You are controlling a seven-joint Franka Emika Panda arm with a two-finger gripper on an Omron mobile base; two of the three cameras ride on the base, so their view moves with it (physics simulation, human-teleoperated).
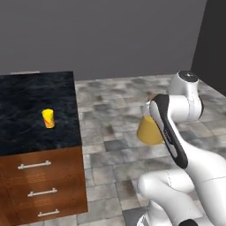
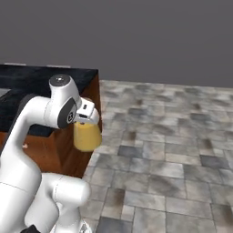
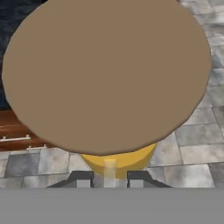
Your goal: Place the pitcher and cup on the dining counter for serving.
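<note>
The pitcher (image 1: 149,132), filled with yellow liquid, hangs in the air over the tiled floor, to the right of the dining counter (image 1: 26,95). My gripper (image 3: 109,178) is shut on its thin handle, just under the tan lid (image 3: 107,74). From the right base view the pitcher (image 2: 87,136) hangs below the hand (image 2: 86,117), close to the counter's end (image 2: 45,75). The small yellow cup (image 1: 48,118) stands upright on the black marbled top, near its right edge.
Brown drawer fronts with steel handles (image 1: 34,165) face me under the counter top. Grey stone floor tiles (image 2: 173,150) stretch to the right and back to a plain grey wall. My own forearm (image 1: 170,132) covers part of the pitcher.
</note>
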